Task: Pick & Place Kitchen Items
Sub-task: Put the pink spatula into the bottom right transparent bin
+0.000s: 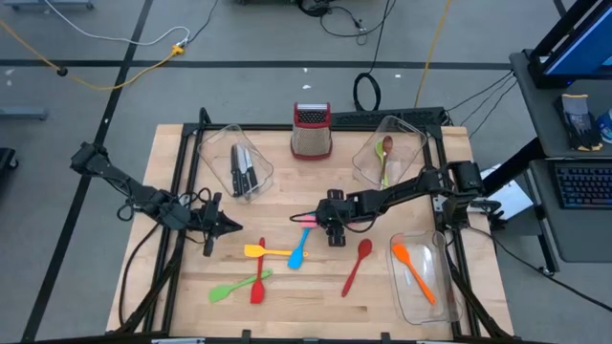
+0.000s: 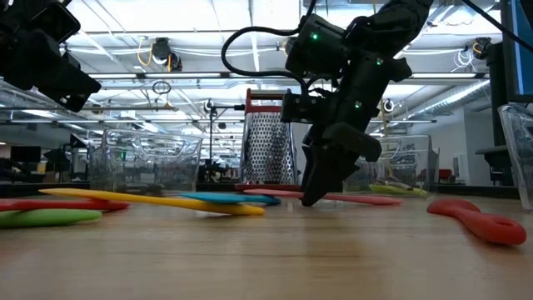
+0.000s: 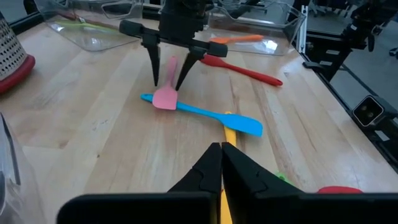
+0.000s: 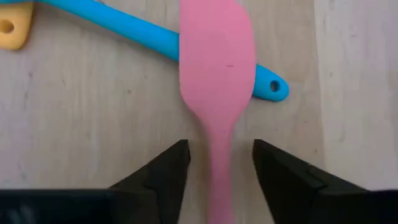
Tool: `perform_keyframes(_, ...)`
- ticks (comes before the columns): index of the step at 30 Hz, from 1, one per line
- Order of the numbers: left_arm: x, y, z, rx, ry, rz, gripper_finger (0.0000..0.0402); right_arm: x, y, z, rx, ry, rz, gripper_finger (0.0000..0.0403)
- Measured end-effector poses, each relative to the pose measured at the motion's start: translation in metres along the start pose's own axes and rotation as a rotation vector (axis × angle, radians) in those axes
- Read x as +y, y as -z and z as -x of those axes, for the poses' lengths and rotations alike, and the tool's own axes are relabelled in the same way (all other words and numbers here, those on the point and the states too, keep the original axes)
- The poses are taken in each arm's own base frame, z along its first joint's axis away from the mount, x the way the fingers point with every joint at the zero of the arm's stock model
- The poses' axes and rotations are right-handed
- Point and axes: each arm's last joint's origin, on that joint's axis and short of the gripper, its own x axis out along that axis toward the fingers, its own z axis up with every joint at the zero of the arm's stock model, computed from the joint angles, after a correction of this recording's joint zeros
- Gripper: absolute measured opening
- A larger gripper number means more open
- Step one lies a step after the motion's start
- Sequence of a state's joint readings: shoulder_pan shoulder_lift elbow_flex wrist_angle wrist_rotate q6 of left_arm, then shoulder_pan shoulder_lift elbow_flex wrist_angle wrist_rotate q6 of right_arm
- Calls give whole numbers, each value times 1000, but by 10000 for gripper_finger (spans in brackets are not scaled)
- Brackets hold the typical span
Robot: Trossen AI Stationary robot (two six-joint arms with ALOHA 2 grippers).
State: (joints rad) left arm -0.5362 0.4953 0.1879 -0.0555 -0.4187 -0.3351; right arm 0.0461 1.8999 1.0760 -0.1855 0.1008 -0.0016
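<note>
Six loose utensils lie on the wooden table (image 1: 182, 153): green spatula (image 1: 229, 289), red spoon (image 1: 257, 285), yellow spatula (image 1: 260, 251), blue spatula (image 1: 298, 250), pink spatula, second red spoon (image 1: 358, 264). Right gripper (image 4: 216, 163) straddles the pink spatula (image 4: 216, 68) with jaws apart, not touching. Left gripper (image 3: 221, 155) hovers pinched together. Beyond stand three clear plastic bins (image 1: 215, 143) and one metal box grater (image 1: 311, 131).

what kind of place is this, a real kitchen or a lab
Most likely a robotics lab, not a kitchen. The wooden table stands on a grey floor crossed by loose cables, a desk with a keyboard sits beside it, and the low view shows an open hall with ceiling lights behind.
</note>
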Motion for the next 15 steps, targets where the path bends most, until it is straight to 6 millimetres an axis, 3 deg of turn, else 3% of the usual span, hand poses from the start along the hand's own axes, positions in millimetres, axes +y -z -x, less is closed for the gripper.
perform_keyframes(9, 0, 0, 0, 0, -1, 15, 4, 2, 1, -1, 4, -1, -39, 30)
perform_keyframes(15, 0, 0, 0, 0, -1, 14, 15, 11, -3, 11, -37, 1, -18, 21)
